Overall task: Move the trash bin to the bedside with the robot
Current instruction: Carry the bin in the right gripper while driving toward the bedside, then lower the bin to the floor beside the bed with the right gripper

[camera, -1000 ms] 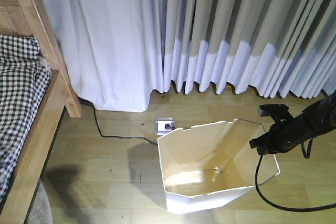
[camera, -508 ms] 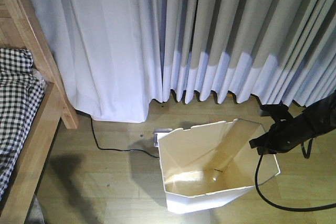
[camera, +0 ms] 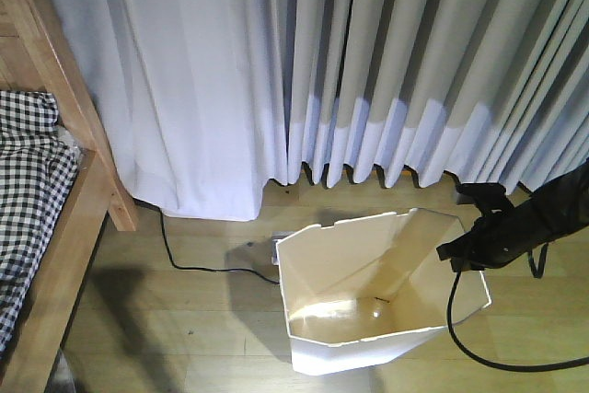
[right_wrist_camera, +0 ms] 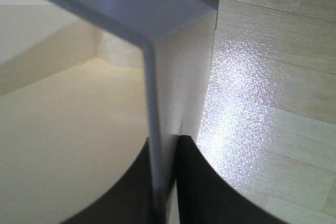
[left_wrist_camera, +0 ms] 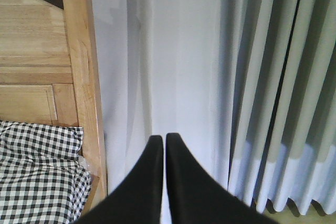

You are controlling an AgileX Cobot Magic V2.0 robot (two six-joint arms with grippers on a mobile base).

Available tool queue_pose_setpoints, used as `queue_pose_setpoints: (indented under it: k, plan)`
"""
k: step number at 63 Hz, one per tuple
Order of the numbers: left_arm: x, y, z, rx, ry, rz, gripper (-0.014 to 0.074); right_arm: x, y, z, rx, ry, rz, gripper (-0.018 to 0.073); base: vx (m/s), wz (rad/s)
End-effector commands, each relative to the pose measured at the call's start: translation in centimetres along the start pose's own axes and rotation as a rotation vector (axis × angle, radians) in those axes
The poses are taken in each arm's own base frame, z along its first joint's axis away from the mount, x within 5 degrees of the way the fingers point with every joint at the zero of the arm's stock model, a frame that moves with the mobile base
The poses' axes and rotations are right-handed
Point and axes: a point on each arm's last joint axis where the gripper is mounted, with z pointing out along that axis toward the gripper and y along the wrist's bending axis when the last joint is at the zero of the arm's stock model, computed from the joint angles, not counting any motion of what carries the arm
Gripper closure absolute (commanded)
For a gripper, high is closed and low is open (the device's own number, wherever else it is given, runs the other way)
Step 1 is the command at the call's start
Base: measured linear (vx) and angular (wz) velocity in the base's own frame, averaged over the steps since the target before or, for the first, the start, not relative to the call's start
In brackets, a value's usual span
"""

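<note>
The white trash bin (camera: 359, 338) with a cream interior stands on the wooden floor at the lower middle of the front view. My right gripper (camera: 457, 253) is shut on the bin's right rim; in the right wrist view one finger is inside and one outside the thin wall (right_wrist_camera: 173, 77), with the gripper (right_wrist_camera: 166, 148) at the rim. The bed (camera: 64, 227) with light-brown frame and checked bedding (camera: 23, 190) is at the far left. My left gripper (left_wrist_camera: 163, 142) is shut and empty, held in the air facing the curtain, with the bed's headboard (left_wrist_camera: 79, 66) to its left.
Grey-white curtains (camera: 368, 71) hang along the back wall down to the floor. A black cable (camera: 184, 260) runs over the floor to a socket strip (camera: 276, 244) behind the bin. My right arm's black cable (camera: 469, 338) loops beside the bin.
The view has shifted: the curtain hem and bed post appear lower and nearer, and the socket strip is now mostly hidden behind the bin. The right gripper keeps its hold on the rim.
</note>
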Motion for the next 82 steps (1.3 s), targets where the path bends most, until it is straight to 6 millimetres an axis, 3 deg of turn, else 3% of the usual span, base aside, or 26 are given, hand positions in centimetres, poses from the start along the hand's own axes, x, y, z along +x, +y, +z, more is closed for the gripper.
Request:
queue_pose_setpoints:
  k: [1,57,72,82]
  plan:
    - [0.2,0.0,0.1,0.007,-0.052,-0.017,0.0602,-1.7,1.1,-2.6,-0.093,-0.068,0.017,0.0565,0.0,0.0]
    - [0.2,0.0,0.1,0.007,-0.052,-0.017,0.0602,-1.8,0.8,-2.5,-0.062,-0.084,0.036,0.0565,0.0,0.0]
    - [0.2,0.0,0.1,0.007,-0.052,-0.017,0.0602,-2.9,-0.4,-1.0,-0.016,-0.102,0.04,0.0562,0.0,0.0]
    - [0.2,0.0,0.1,0.007,-0.052,-0.017,0.0602,-3.9,-1.3,1.1,-0.043,-0.103,0.076,0.0562,0.0,0.0]
